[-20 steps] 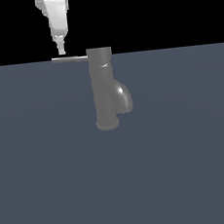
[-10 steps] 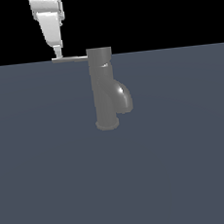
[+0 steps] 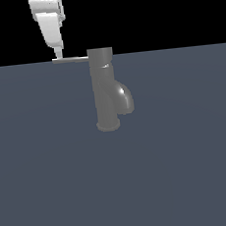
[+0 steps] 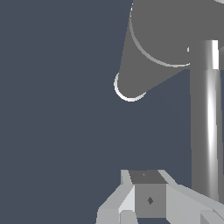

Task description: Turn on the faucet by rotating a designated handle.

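dark blue-grey desk point(image 3: 54, 190) | dark grey metallic upright faucet point(image 3: 104, 91) mid-desk, stubby spout toward exterior view's right | thin flat grey handle point(image 3: 72, 59) sticks out from faucet top toward exterior view's left | white gripper point(image 3: 58, 54) tip at handle's outer end; finger spread: can't tell

**Gripper hangs steeply, tip low, at the scene's upper left**

The white gripper point(image 3: 58, 55) enters from the top edge of the exterior view, toward that view's left. Its broad upper body sits highest and narrows downward into a slim finger point(image 3: 53, 35) that slants slightly toward the exterior view's right as it descends. The tip is the lowest part of the arm in sight. Only one narrow finger profile shows, so the gap between the jaws cannot be read. In the wrist view, pale grey finger parts point(image 4: 148, 199) show, with no clear opening visible either.
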Tool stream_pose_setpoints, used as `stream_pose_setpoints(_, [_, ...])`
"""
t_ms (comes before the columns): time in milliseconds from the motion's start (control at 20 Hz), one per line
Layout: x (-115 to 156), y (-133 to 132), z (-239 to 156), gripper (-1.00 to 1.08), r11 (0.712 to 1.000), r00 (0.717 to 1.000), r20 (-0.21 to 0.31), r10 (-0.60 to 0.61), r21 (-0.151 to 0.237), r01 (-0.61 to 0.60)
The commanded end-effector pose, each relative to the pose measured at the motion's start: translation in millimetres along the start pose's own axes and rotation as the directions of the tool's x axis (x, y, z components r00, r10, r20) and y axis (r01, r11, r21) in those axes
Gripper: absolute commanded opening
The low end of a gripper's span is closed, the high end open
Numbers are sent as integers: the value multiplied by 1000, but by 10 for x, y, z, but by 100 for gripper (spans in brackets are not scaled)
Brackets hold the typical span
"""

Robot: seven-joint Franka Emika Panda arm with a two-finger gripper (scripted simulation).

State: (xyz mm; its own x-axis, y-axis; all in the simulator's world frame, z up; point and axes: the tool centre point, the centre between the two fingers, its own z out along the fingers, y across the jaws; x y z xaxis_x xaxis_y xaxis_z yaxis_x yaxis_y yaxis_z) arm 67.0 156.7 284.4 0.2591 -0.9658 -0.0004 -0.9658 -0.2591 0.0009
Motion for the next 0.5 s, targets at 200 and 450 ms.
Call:
stream_pose_setpoints(200, [11, 154, -1, -100, 1000, 1000, 0, 0, 0, 0])
stream_pose_setpoints(450, [19, 278, 0, -100, 1000, 1000, 0, 0, 0, 0])
